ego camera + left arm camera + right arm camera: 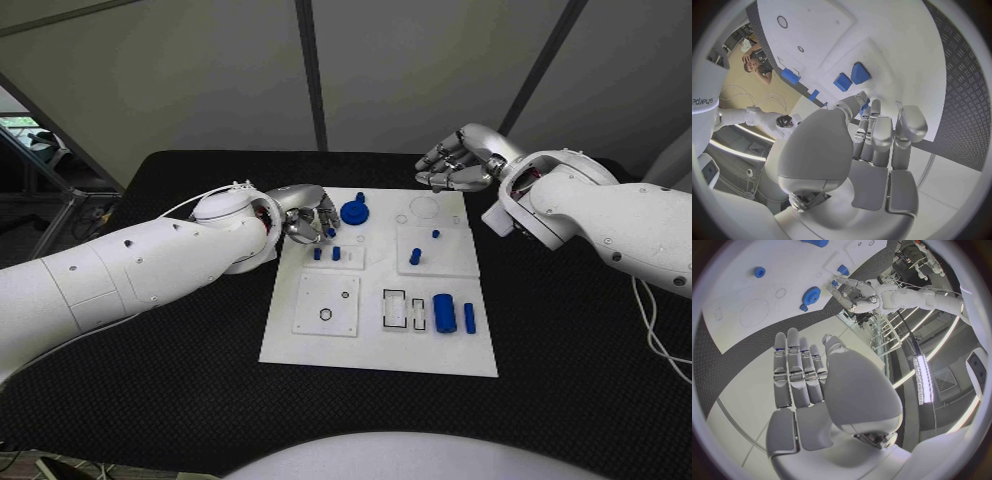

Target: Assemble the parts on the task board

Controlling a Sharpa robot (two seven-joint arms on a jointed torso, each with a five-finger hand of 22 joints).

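Task board [325,345], the white plate, lies in the middle of the black tabletop [577,340], and small blue parts are on it. On its far half a blue gear [355,212] lies beside a pale round recess [424,207]. Two short blue pegs [326,254] stand in a small oblong plate close to the left hand, and another blue peg [415,256] stands in the next plate to the right. Near the right edge of the board a blue cylinder [444,313] and a thinner blue bar [469,318] lie side by side, next to two rectangular slots. The left hand [304,212] is over the left edge of the board, its fingertips [865,106] pinching a small blue part [330,232]. The right hand [459,160] hangs above the far edge of the board, fingers curled loosely and apart, grasping nothing.
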